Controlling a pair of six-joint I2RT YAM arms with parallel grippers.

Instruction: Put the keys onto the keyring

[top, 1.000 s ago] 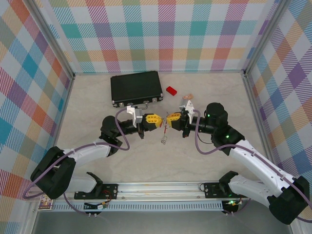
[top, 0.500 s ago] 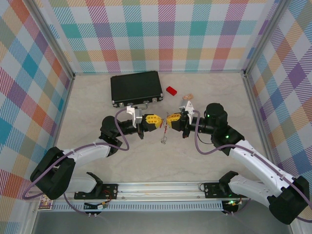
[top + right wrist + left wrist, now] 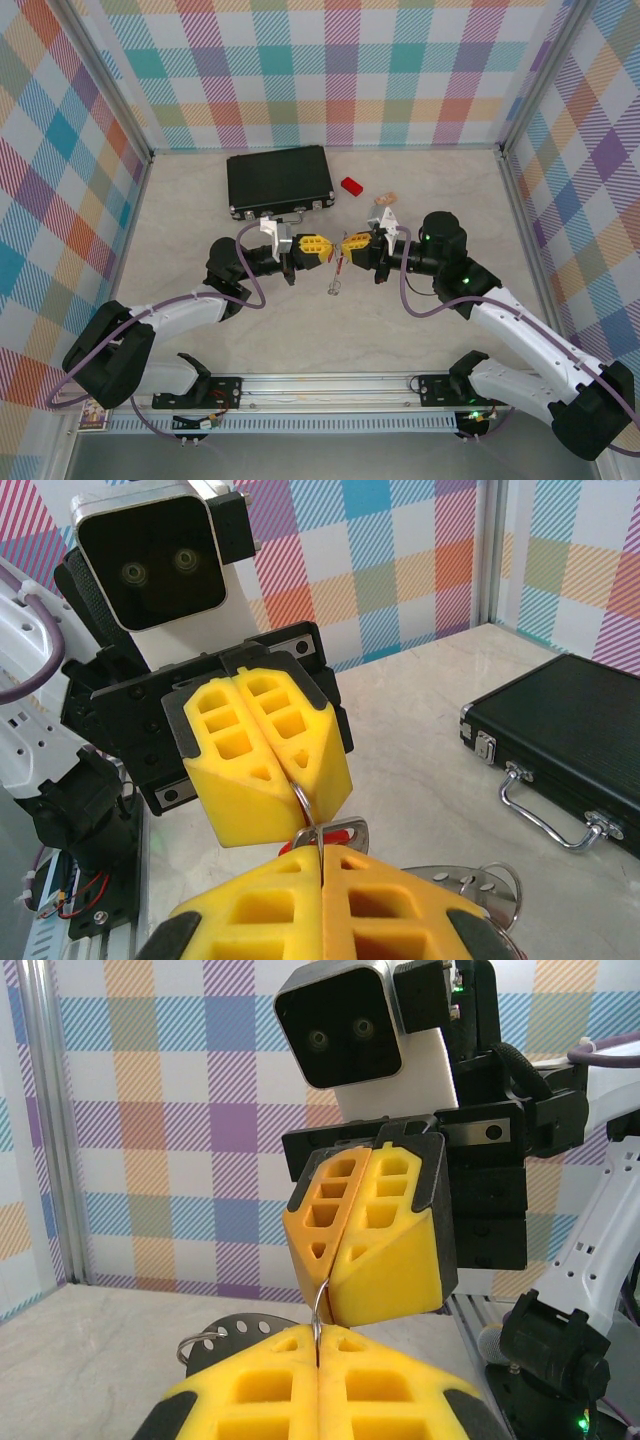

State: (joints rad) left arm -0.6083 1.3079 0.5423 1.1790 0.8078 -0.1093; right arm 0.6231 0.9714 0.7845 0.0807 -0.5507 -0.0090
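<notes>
- The left gripper [image 3: 324, 247] is clamped tight on the thin wire of the keyring [image 3: 319, 1310].
- The right gripper [image 3: 348, 243] meets it tip to tip and pinches the same wire.
- The keyring is held between the two tips, above the middle of the table.
- One key [image 3: 336, 283] hangs from it, its long axis running up and down and its free end toward the table.
- One black case [image 3: 279, 180] lies far left of the grippers, lid closed, contents hidden.
- One red block [image 3: 351, 185] lies just right of the case.
- One small pale thing [image 3: 385, 200] lies further right.
</notes>
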